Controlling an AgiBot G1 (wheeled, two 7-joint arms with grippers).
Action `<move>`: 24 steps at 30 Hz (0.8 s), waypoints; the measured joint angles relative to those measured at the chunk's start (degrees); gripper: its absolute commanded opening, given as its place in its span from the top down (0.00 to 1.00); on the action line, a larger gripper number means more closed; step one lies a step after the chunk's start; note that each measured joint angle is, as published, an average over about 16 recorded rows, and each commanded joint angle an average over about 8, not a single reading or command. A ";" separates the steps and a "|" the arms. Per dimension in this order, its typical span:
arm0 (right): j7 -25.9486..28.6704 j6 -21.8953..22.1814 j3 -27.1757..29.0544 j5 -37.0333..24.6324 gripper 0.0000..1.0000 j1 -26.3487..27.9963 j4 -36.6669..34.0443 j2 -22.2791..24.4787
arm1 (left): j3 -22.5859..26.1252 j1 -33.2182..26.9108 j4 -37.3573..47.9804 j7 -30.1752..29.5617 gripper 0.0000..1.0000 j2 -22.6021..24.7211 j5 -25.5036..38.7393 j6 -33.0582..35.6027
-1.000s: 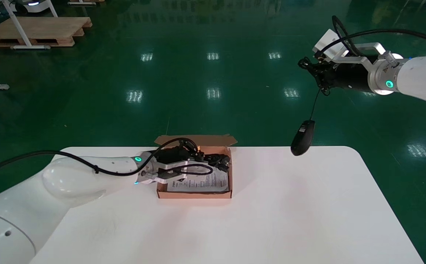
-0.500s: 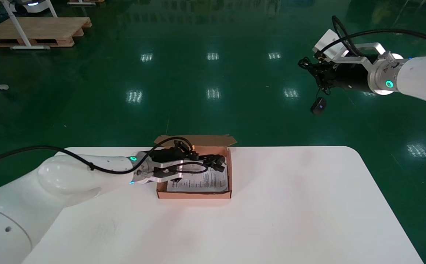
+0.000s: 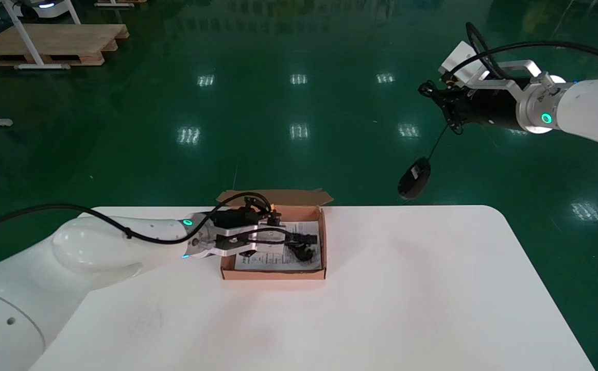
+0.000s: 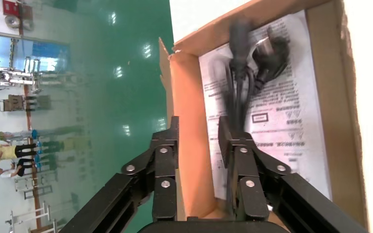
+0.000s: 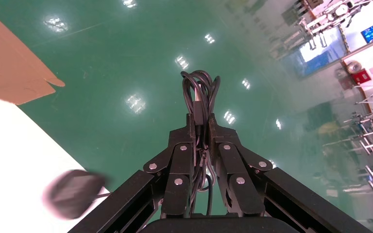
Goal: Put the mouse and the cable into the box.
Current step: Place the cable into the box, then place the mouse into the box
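right gripper [image 5: 200, 120] pinching mouse cord [image 5: 200, 90], mouse [image 3: 414, 178] dangling below | left gripper [image 4: 198, 124] spread, cable [image 4: 243, 63] in box [image 3: 273, 273] just ahead

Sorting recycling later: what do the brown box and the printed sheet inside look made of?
The open brown box looks like matte cardboard: plain tan walls, folded flap. The white printed sheet looks like thin paper, flat with black text.

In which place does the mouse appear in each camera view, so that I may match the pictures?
Head view: the mouse hangs on its cord under the right gripper, seen above the table's far edge, right of the box.
Left wrist view: not in it; the left gripper straddles the box wall.
Right wrist view: a dark blur at the table's edge, beside the right gripper.
Shared landmark: the box.
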 measured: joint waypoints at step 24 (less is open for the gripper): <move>-3.19 -1.89 0.42 1.56 1.00 -3.47 5.99 -2.26 | -9.37 -13.17 8.93 -19.95 0.00 -5.17 -10.91 -12.85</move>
